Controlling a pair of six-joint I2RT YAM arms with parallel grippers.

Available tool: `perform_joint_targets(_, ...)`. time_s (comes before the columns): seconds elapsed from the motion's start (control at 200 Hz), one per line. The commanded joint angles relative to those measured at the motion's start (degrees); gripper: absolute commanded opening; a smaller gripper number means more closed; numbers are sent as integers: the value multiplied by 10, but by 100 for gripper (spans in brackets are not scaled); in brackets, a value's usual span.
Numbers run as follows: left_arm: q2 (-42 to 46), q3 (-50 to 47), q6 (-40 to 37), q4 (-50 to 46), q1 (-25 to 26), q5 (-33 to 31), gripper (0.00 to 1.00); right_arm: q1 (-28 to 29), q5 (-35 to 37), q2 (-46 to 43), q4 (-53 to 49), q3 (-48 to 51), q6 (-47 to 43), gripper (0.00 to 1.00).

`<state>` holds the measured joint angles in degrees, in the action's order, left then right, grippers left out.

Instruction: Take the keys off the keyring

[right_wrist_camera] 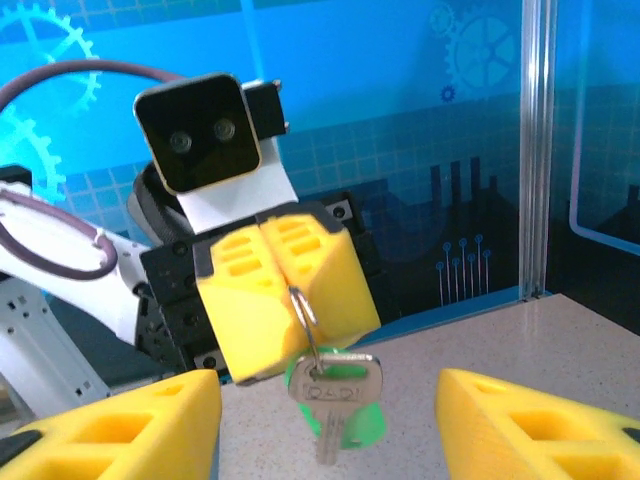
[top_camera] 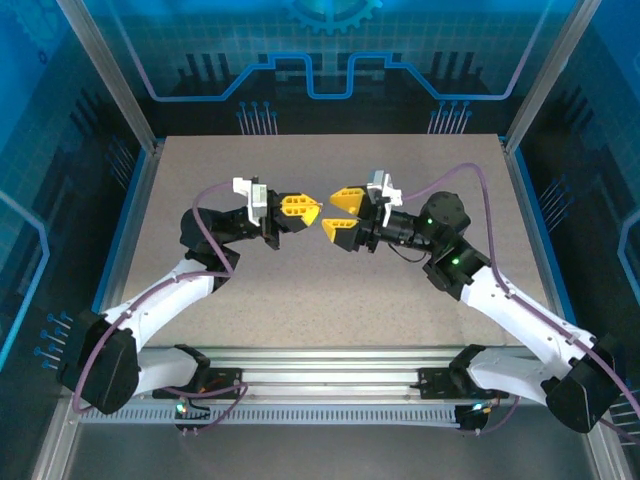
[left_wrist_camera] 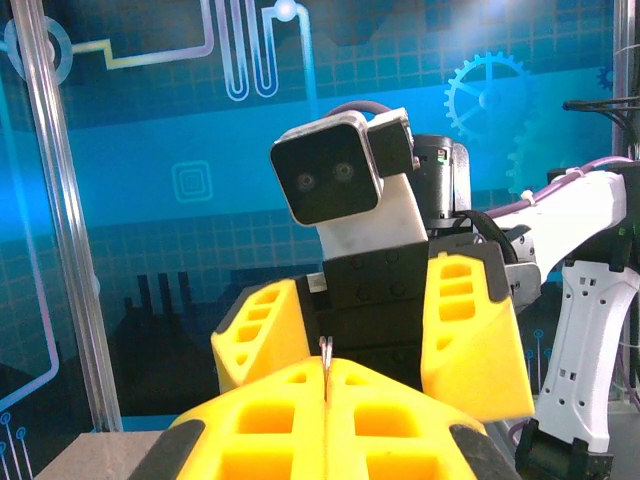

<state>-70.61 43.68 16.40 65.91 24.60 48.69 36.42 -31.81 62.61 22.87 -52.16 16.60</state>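
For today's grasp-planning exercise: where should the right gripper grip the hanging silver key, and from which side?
Likely its head, across the side edges, coming straight on: the silver key hangs blade-down from the keyring in the left gripper, flat face toward the open right gripper.

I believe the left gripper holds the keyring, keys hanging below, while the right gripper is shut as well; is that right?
Not quite: the top view shows the right gripper open. The left gripper does hold the keyring, keys hanging below.
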Motion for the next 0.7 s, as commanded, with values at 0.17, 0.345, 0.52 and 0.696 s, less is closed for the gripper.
perform_joint_targets(0.17,8,3,19,43,1,5,0,0,-51,10,33,2,11,58)
perform_joint_targets(0.345,6,6,27,51,1,4,0,1,-49,23,37,1,16,57)
perform_joint_targets(0.52,9,6,30,52,1,7,0,1,-48,35,50,-3,22,54)
perform_joint_targets(0.696,11,4,29,51,0,6,0,1,-47,37,53,-8,23,39)
